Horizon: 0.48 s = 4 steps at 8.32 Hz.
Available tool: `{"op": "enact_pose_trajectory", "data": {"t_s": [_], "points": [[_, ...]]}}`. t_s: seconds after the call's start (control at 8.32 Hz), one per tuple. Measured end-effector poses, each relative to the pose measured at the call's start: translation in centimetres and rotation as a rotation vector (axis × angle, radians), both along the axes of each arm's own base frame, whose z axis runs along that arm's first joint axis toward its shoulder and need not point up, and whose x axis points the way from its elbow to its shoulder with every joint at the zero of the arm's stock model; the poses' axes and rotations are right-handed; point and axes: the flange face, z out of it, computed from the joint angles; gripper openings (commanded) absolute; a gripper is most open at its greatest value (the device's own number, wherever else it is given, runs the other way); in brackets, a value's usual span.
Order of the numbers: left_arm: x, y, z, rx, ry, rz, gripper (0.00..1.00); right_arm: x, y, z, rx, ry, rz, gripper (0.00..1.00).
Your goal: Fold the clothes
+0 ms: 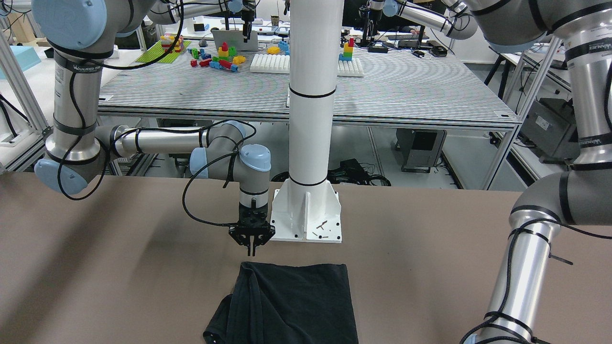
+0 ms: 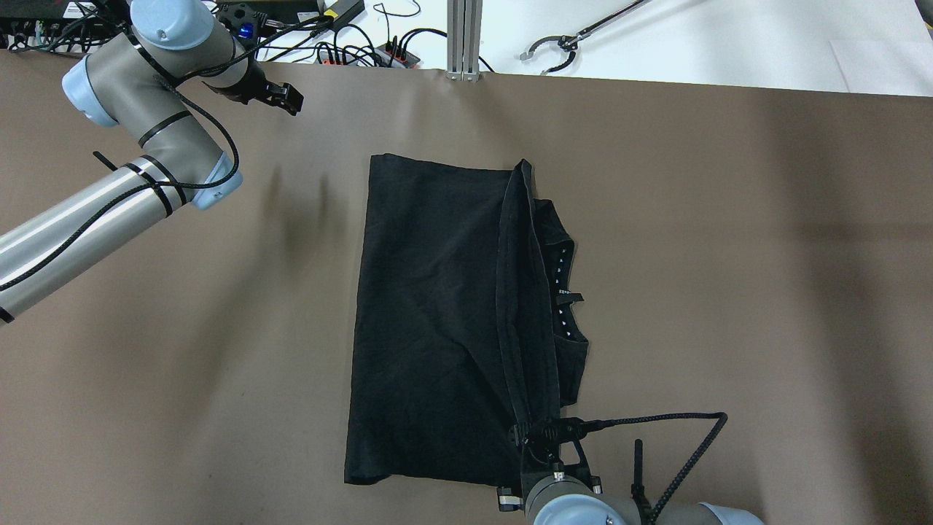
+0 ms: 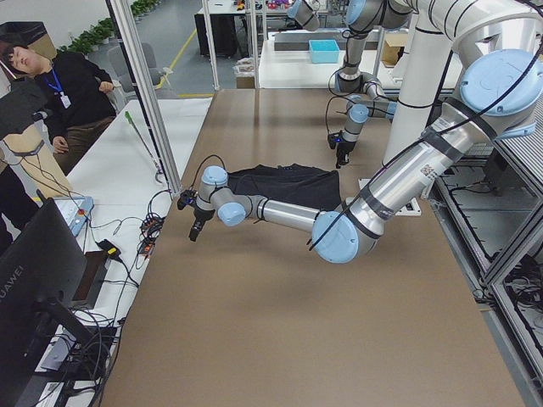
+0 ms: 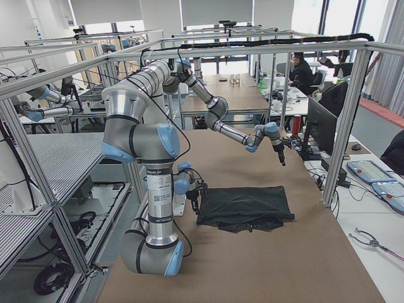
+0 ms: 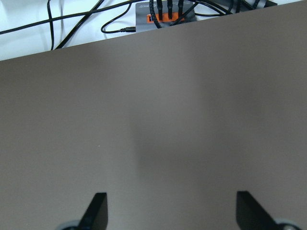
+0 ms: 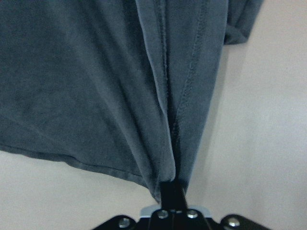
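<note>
The cloth [image 2: 430,313] lies about midway between the two ends of the bench [image 2: 729,255]. Its long sides run from the robot-side edge toward the operators' edge, and it lies flat except for one raised ridge. That ridge runs the length of the cloth, right of its middle. A narrower, rumpled strip pokes out beyond the ridge toward the bench's right end.

The right gripper [image 1: 252,248] is at the cloth's robot-side hem, just in front of the pillar [image 1: 311,95] base. Its wrist view shows the fingers closed just above the fabric where the ridge meets the hem, with the folds converging toward them. The left gripper [image 2: 286,98] hovers a short way off the cloth, near the operators' edge. Its fingers are spread wide over bare surface and hold nothing.

This looks like a lengthwise fold in progress, with neither arm holding the flap. The next move probably has the right gripper opening over the hem. The far end of the ridge is unheld and may lag or twist. The left gripper would have to travel back to grip or pin it.
</note>
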Motion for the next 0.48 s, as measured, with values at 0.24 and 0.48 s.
{"op": "enact_pose_trajectory", "data": {"t_s": [0.24, 0.48], "points": [[0.5, 0.2, 0.0, 0.001, 0.0, 0.006, 0.94, 1.1, -2.8, -1.0, 0.045, -0.005, -0.002, 0.68], [0.8, 0.4, -0.1, 0.002, 0.0, 0.01, 0.94, 1.8, -5.9, -2.1, 0.085, -0.001, 0.013, 0.66]]}}
